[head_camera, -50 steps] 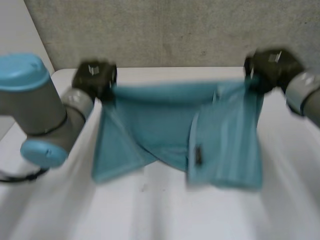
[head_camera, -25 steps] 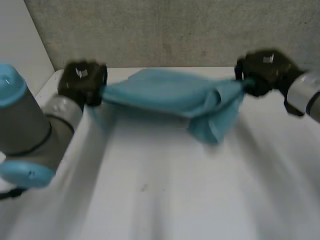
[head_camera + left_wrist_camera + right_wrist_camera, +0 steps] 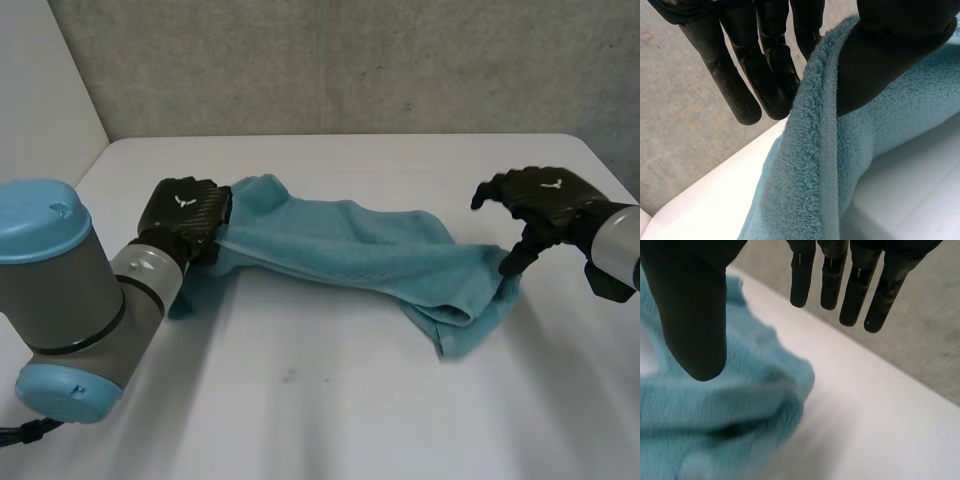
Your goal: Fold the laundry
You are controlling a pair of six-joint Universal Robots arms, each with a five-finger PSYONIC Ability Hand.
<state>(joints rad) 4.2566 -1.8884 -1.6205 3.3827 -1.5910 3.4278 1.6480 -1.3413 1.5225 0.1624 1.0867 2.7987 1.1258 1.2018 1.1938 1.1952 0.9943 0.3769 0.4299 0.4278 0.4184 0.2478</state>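
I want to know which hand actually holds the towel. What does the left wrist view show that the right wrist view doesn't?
The left wrist view adds the left hand, with the towel's hemmed edge pinched between its thumb and straight fingers. The right wrist view adds the right hand, with straight fingers, the thumb apart and nothing between them. The towel's bunched end lies free on the table beyond that thumb. Both views share the blue towel, the white table and the grey wall.
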